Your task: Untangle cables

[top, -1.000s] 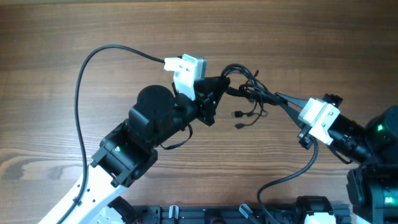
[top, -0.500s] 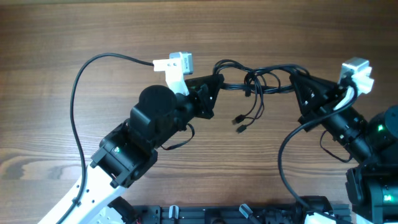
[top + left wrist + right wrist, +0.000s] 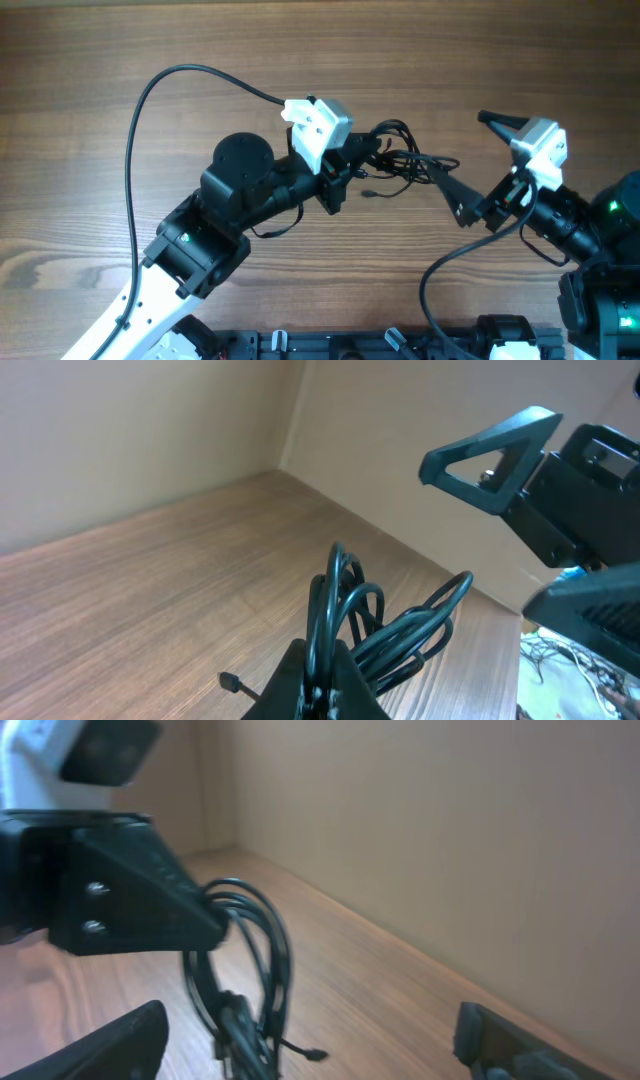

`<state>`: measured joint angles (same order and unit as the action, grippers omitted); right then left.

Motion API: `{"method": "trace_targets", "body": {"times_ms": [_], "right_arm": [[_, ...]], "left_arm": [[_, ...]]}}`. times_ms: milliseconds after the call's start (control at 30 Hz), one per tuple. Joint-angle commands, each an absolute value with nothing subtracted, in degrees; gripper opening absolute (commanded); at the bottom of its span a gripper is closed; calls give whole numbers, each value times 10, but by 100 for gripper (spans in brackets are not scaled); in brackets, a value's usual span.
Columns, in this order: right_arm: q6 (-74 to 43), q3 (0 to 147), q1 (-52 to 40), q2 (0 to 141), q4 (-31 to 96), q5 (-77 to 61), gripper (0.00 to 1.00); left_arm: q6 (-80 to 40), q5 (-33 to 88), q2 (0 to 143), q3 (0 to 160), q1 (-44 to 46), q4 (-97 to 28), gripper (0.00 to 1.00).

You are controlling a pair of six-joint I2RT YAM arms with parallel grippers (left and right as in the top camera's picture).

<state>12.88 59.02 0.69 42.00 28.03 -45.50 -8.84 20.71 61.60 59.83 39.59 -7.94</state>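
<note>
Cables: thin black cords in one knotted bunch. My left claw has it by the left edge, clamped shut on several strands at once. Bunch sits about midway between the two arms and looks lifted off the surface; can't confirm that from above. My right claw is spread wide with nothing in it, just right of the bunch. Its lower fingertip is close beside the nearest loop; can't tell if it touches.

Handling, my read:
- Very light and fully limp. Nothing to push against, only pulling works.
- Jacket looks smooth, so a single strand could slip through a loose pinch.
- Loops will likely cinch tighter if the wrong strand gets pulled hard.
- Small plug hanging below the bunch is the probable snag point, and the part a yank would hurt most.

Where to grab: outermost loop on the right side, one strand only, pinched across the cord and away from the plug. Pull slowly outward against the left hold.
</note>
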Motion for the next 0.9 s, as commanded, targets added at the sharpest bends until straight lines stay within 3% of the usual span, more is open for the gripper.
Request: {"method": "trace_targets", "body": {"times_ms": [0, 167, 400, 433, 467, 533, 700, 867], "right_arm": [[170, 599, 8, 415, 284, -555, 88], [233, 599, 8, 423, 345, -575, 82], [255, 599, 8, 498, 373, -575, 28], [254, 599, 8, 507, 371, -575, 12], [253, 599, 8, 512, 370, -578, 4], [253, 599, 8, 508, 365, -580, 4], [189, 599, 8, 478, 301, -573, 4], [78, 599, 8, 465, 186, -576, 5]], "left_arm": [[-64, 231, 611, 597, 400, -64, 4], [-98, 231, 611, 597, 400, -23, 4], [-125, 236, 611, 597, 417, -8, 4], [-125, 236, 611, 597, 423, -8, 4], [-125, 236, 611, 597, 427, -8, 4], [-126, 214, 611, 597, 426, -8, 4], [-278, -17, 611, 597, 426, -56, 4], [-279, -44, 611, 597, 427, -119, 4]]}}
